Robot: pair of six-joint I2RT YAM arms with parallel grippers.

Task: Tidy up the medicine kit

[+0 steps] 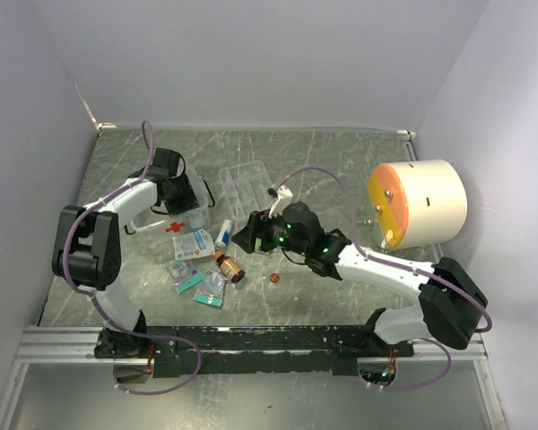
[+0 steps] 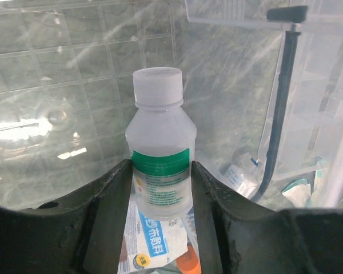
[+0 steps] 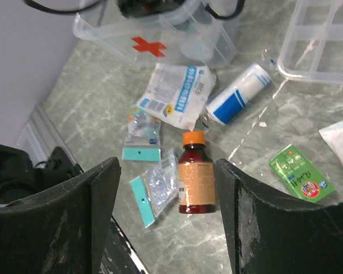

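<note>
The medicine kit box (image 1: 190,213) is clear plastic with a red cross (image 1: 175,227) and stands at the left. It also shows in the right wrist view (image 3: 160,34). My left gripper (image 1: 173,191) reaches into it and is opening around a white bottle (image 2: 160,154) with a green label, upright between the fingers (image 2: 111,200). The black handle (image 2: 281,108) hangs to the right. The clear divided tray (image 1: 248,184) lies apart beside the box. My right gripper (image 3: 167,168) is open above a brown bottle (image 3: 195,177) with an orange cap, not touching it.
Loose on the table lie a white packet (image 3: 177,94), a blue-white tube (image 3: 237,94), two teal-edged sachets (image 3: 143,134), (image 3: 157,188) and a green sachet (image 3: 300,172). A big cream cylinder (image 1: 417,204) with an orange face stands at the right. Walls close the left, back and right.
</note>
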